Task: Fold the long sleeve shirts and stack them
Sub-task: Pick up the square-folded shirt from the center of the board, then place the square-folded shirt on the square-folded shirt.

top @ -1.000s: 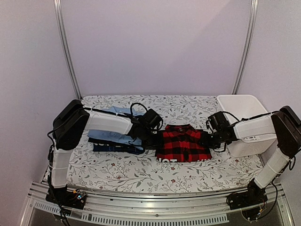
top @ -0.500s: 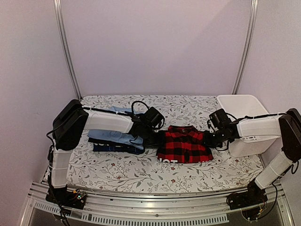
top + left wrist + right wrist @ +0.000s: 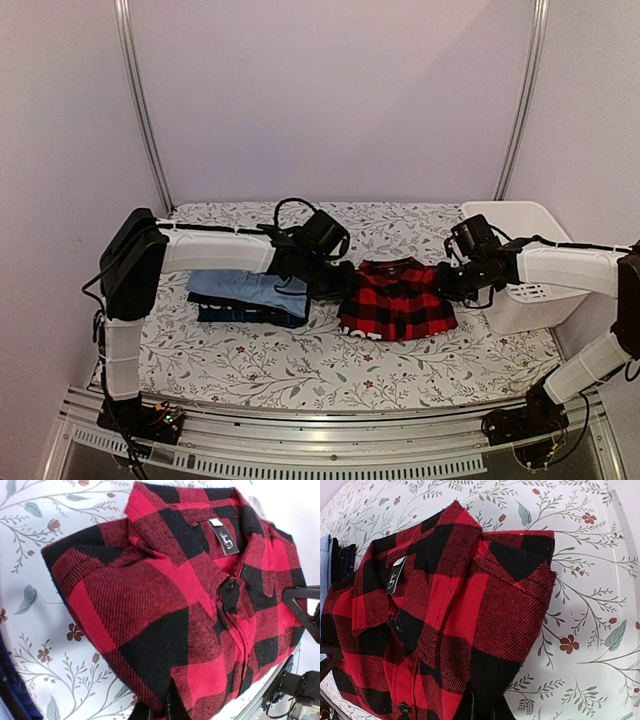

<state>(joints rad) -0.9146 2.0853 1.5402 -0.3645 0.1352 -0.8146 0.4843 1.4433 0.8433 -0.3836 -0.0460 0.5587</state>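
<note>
Left arm reaches across mid-worktop, elbow near left edge, left gripper pinched closed on flannel shirt. Right arm stretched in from right edge, right gripper likewise clamped on it.

The right gripper sits at the bottom edge, its dark jaws closed on a black-checked fold of the flannel shirt. The folded shirt spreads up and to the left of the jaws. Its collar carries a black label with a white mark, and a black button lies left of the jaws. The floral table cover lies to their right. Far left, well apart from the jaws, a light blue shirt lies beside a navy garment
</note>
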